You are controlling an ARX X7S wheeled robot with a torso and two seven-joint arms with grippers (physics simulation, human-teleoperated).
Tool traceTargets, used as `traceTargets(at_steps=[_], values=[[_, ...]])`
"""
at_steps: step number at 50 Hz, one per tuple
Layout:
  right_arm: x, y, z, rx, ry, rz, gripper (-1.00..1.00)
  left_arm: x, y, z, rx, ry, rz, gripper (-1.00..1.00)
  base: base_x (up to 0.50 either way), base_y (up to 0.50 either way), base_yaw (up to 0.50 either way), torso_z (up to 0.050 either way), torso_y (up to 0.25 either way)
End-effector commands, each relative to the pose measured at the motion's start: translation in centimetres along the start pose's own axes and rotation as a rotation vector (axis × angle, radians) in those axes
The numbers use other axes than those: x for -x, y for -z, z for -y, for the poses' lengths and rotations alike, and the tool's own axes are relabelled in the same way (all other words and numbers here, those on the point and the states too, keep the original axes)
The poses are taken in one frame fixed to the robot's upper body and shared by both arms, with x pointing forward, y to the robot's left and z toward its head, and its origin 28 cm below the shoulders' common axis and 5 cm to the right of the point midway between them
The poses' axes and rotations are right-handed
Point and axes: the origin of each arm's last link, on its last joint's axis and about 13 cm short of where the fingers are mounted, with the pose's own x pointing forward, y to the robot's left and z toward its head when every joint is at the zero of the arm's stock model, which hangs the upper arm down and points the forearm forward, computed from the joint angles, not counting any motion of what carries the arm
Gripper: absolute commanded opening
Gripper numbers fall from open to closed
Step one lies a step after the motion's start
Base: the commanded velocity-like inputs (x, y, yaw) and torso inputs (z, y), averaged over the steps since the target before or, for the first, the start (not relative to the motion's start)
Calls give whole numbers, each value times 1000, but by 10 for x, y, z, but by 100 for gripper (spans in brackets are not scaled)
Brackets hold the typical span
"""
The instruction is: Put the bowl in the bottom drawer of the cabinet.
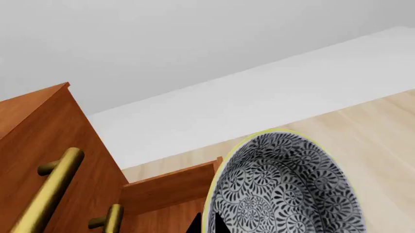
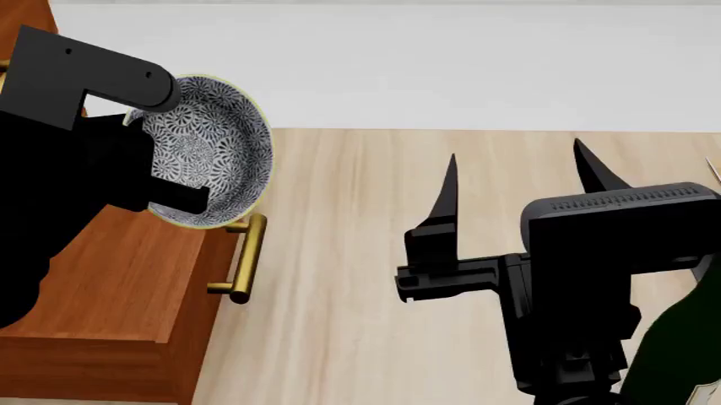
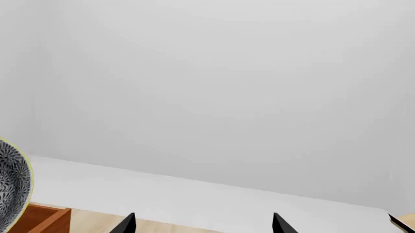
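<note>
Nearest in the head view, lower right of the frame: right pincer (image 2: 518,186) standing idle with its two black fingers spread well apart, empty, above bare wood floor (image 2: 372,278).

Left of centre: a brass bar handle (image 2: 246,257) on the front of a reddish-brown drawer (image 2: 113,278), pulled out from the cabinet (image 1: 39,131); whether this was the bottom drawer could not be told from these views, and its inside was only partly hidden by the arm.

Upper left of the frame: left pincer (image 2: 169,181) clamped on the bowl (image 2: 214,148), one black finger tip showing against the patterned inside at the lower edge of the left wrist frame. Bowl held tipped on its side, rim toward the middle of the head view, hanging over the drawer's front edge, clear of the wood.

Farthest: white wall (image 2: 451,67) behind.

Judged as the carrying step, bowl already brought over the cabinet, placing not yet done. Next move, by this reading: lowering into the open box, levelling the bowl so its foot meets the drawer floor, clearing the front board and handle, then parting the fingers.
</note>
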Motion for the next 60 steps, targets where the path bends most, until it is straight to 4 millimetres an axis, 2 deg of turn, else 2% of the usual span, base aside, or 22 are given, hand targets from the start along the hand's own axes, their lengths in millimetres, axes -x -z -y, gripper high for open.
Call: traceTargets(at_steps=[1,28,34,44,55,60], values=[[-2,2,0,-3,0,-3,100,-7,3,-5,-8,-68,-8,-100,0,0,0,0,0],[-3,3,1,-9,0,3,100,-12,14,-20,-37,-177,-44,-100,0,0,0,0,0],[-3,2,1,-10,1,5,100,-9,7,-25,-40,-199,-45,-100,0,0,0,0,0],[-3,2,1,-11,1,6,100,-12,21,-28,-69,-234,-65,-100,0,0,0,0,1],[-3,1,0,-15,-3,10,100,-12,24,-30,-77,-247,-83,-100,0,0,0,0,0],[-3,1,0,-14,-2,9,100,-15,31,-28,-77,-242,-93,-100,0,0,0,0,0]])
